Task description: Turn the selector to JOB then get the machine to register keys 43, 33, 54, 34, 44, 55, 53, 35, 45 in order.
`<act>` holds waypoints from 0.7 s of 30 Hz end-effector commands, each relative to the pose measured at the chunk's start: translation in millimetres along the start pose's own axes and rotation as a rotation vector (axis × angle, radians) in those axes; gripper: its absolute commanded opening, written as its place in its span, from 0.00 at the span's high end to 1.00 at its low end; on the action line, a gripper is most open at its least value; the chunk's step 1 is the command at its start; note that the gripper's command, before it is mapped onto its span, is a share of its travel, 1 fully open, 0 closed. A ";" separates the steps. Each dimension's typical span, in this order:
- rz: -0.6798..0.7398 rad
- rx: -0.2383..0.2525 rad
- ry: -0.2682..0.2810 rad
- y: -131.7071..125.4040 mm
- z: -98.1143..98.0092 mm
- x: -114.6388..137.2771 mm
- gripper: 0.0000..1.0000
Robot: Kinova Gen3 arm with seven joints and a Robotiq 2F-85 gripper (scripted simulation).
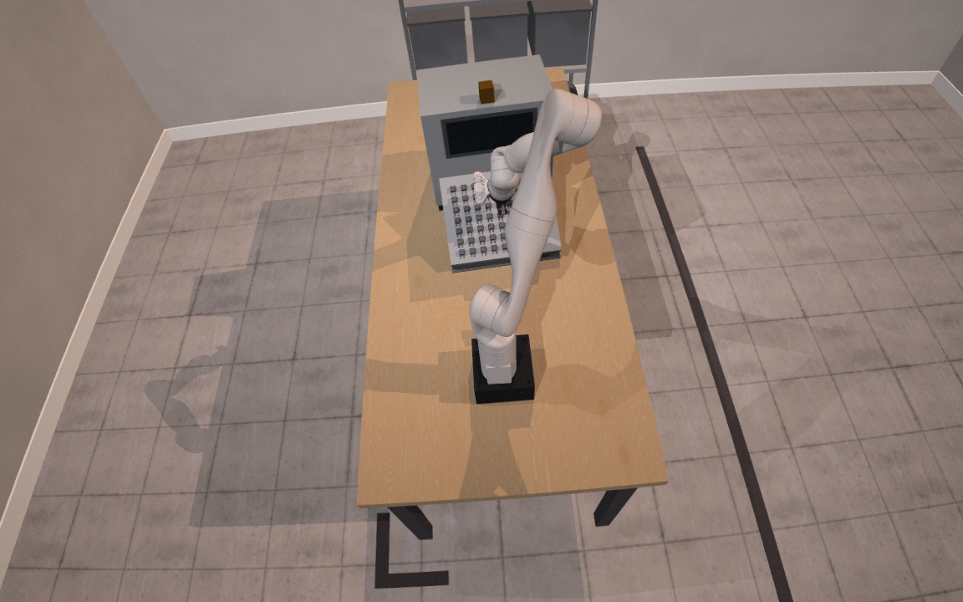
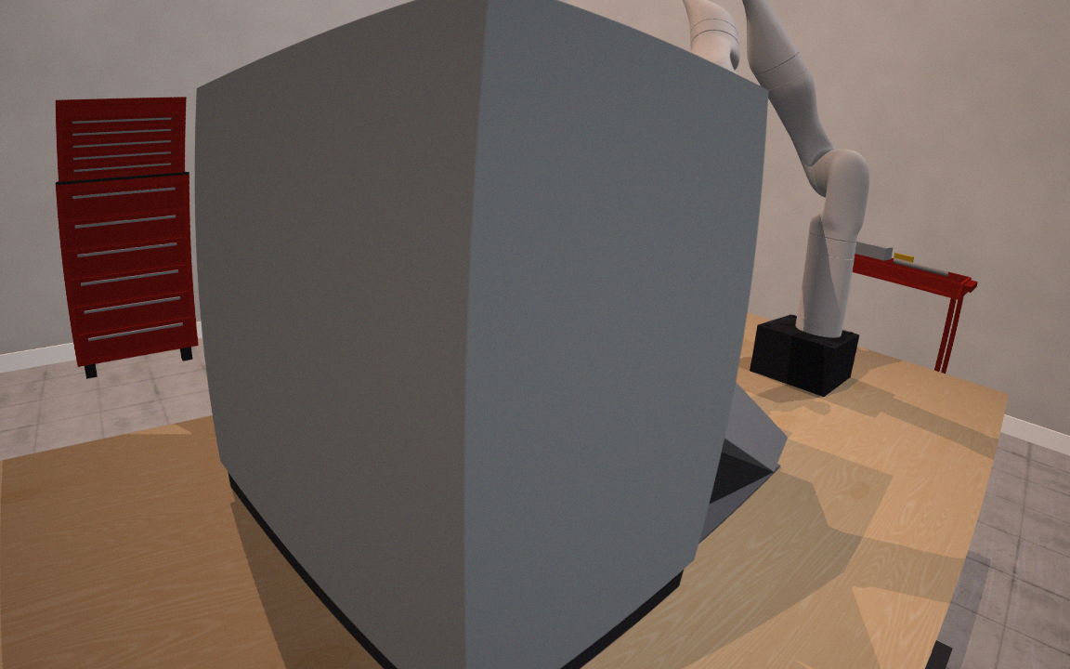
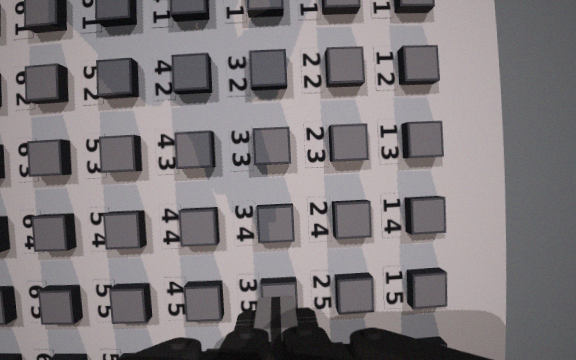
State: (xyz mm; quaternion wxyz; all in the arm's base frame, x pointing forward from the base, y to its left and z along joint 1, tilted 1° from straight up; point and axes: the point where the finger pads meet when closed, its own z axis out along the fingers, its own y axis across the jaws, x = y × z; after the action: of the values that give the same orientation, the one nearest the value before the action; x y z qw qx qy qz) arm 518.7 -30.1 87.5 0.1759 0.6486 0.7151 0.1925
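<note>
Grey is the machine (image 1: pixel 431 142) (image 2: pixel 606 291) that you see standing on the wooden desk (image 1: pixel 410 449) (image 2: pixel 938 407), with its sloped key panel (image 1: pixel 472 263) (image 3: pixel 473 165) turned toward the base of your arm. Your white arm (image 1: pixel 533 201) (image 2: pixel 843 190) rises from a black base (image 1: pixel 522 390) (image 2: pixel 772 358) on the same desk, and it bends over the panel. Your jaws are clenched, the two fingertips together. In the wrist view they cover a part of key 35 (image 3: pixel 279 288) and of its printed name; whether they touch this key, you cannot tell from here.

Beside key 35 you find key 45 (image 3: pixel 203 301), and then key 55 (image 3: pixel 130 303). In the next row you read key 34 (image 3: pixel 275 223), key 44 (image 3: pixel 199 226) and key 54 (image 3: pixel 124 230). One row further are key 33 (image 3: pixel 271 145), key 43 (image 3: pixel 195 150) and key 53 (image 3: pixel 120 153). All these keys look dull grey to you. On the upright front of the machine you see a dark screen (image 1: pixel 488 133), partly behind the arm, and on its top sits a small brown-orange block (image 1: pixel 486 91). You cannot make out the position of the selector.
</note>
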 end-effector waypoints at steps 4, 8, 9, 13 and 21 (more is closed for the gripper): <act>-0.001 -0.002 -0.001 1.0 -1.9 -0.2 0.90; -0.001 -0.002 -0.001 0.9 -2.0 -0.3 0.90; -0.001 -0.002 -0.001 0.3 -2.0 -0.8 0.90; -0.001 -0.002 -0.001 -9.6 -2.0 -10.8 0.90; -0.001 -0.002 -0.001 -31.0 -2.0 -32.2 0.90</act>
State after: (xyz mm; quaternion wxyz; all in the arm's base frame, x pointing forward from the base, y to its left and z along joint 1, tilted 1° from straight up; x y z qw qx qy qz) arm 496.1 -60.9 74.6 0.1733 0.6488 0.7162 0.1899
